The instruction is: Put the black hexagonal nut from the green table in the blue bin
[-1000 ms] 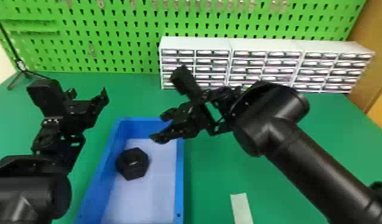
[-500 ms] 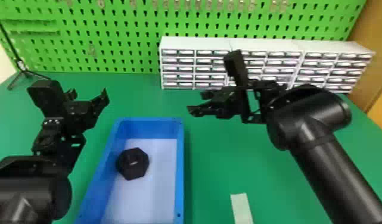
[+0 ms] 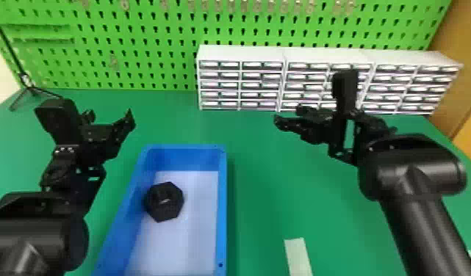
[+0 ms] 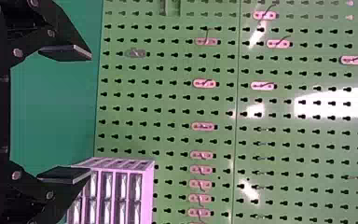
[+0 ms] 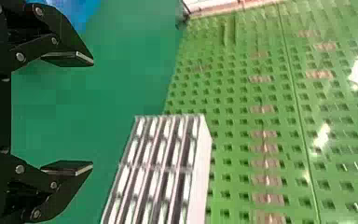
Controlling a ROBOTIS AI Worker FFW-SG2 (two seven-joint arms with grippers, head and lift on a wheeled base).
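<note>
The right gripper differs most: a second ago it reached over the far right corner of the blue bin, half a second later it was just beyond that corner, and now it hangs farther right, well apart from the bin, with the worktop behind its fingers and its upper parts in front of the white drawer units. In its own wrist view the right gripper has its two fingers spread wide with nothing between them. The black hexagonal nut lies inside the bin, toward the left wall, in the same spot as in both earlier frames. The left gripper has kept its place as well, beyond the bin's left side, its fingers also wide apart and empty in its wrist view. The bin has not shifted, nor has the pale strip on the worktop to its right. The drawer units stand as before along the green pegboard at the back.
</note>
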